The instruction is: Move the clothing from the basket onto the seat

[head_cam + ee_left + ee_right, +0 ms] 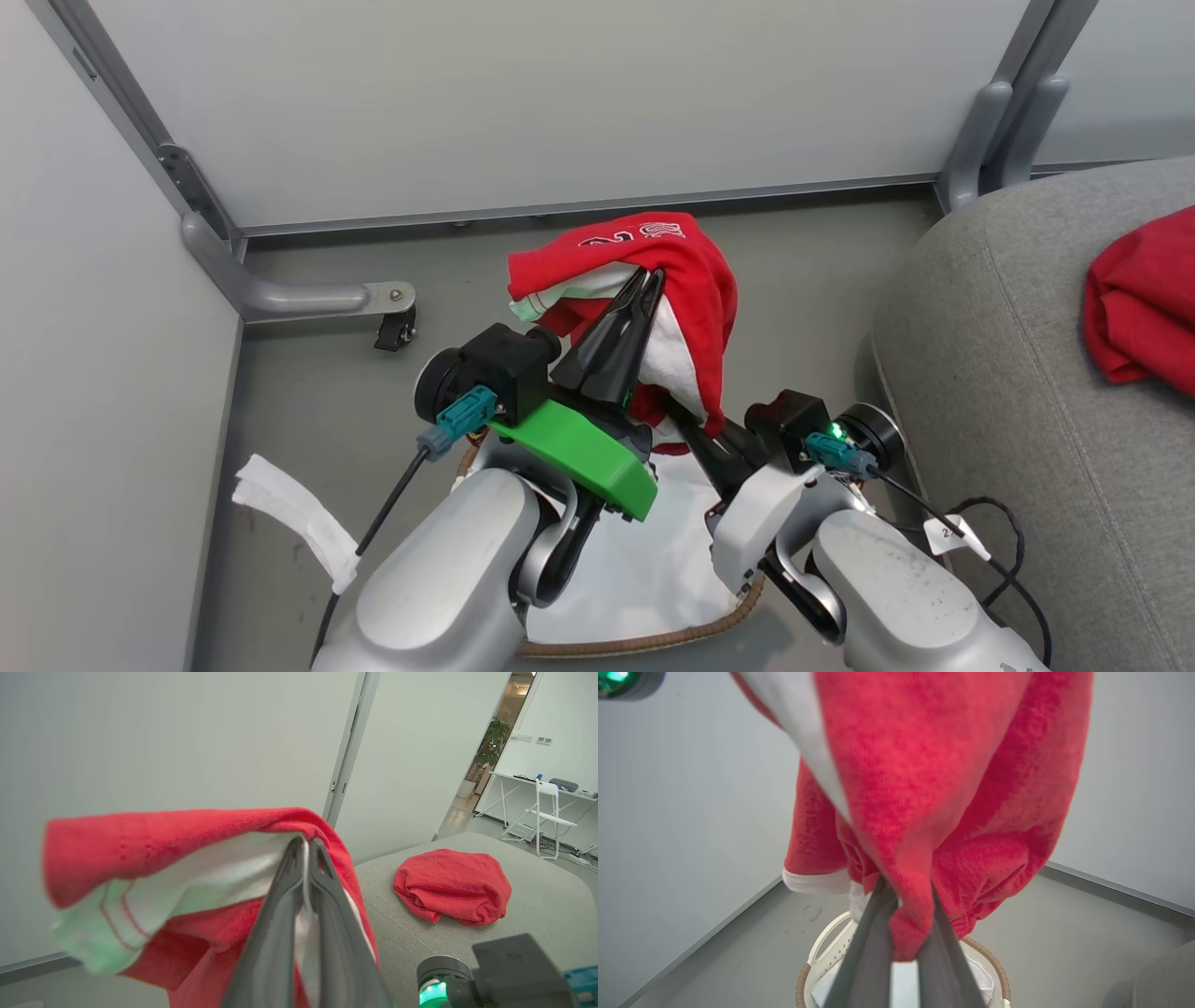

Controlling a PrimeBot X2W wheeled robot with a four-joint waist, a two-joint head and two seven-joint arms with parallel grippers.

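A red garment with white trim [691, 280] and a number patch hangs in the air above the basket [644, 642]. My left gripper [651, 275] is shut on its white-lined upper fold; the left wrist view shows both fingers pinching that white trim [306, 842]. My right gripper [695, 431] is lower, shut on the garment's hanging bottom [906, 891]. Under it sits the white basket with its brown rim [1000, 973] and white liner. A plain red garment [1144, 299] lies bunched on the grey seat [1008, 373], which stands to the right; both also appear in the left wrist view, garment [453, 884] on seat [537, 896].
Pale partition walls close the back and left. A grey wall foot with a black caster [392, 327] stands on the floor at the back left. A white tag hangs on my left arm's cable at the left. A black cable [990, 532] hangs by the seat's edge.
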